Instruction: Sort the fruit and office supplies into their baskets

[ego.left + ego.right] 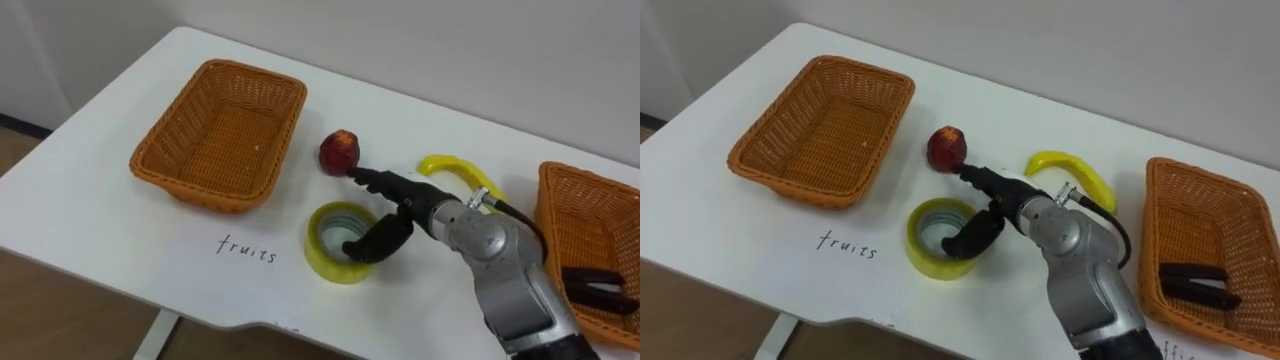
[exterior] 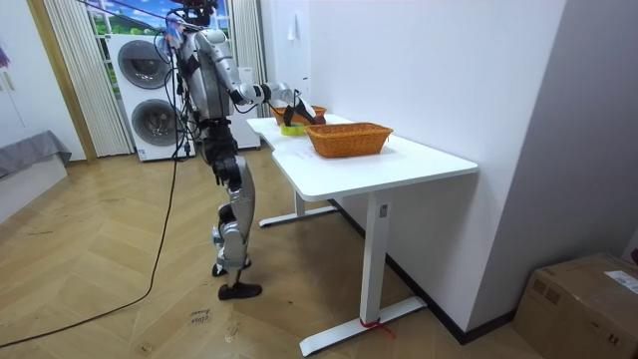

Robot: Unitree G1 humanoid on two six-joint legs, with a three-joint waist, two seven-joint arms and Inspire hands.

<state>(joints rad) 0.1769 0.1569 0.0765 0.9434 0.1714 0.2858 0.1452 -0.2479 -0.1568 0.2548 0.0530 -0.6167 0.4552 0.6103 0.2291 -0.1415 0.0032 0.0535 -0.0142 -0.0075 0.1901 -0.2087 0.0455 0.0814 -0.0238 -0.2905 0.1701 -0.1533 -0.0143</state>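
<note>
Near the table's [image 1: 100, 220] front edge lies a yellow tape roll [image 1: 325, 255]. The right hand [image 1: 405, 205] reaches over it, released: thumb dipping into the ring, straight fingers touching the red apple [image 1: 340, 152] mid-table, beside the fruit basket [image 1: 190, 190]. A banana [image 1: 450, 165] lies near the right basket [image 1: 548, 215]. In the room view the robot stands upright at the table's long side.

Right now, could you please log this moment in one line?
right hand: open, fingertips at red fruit | left basket: empty | banana, tape roll: on table
</note>
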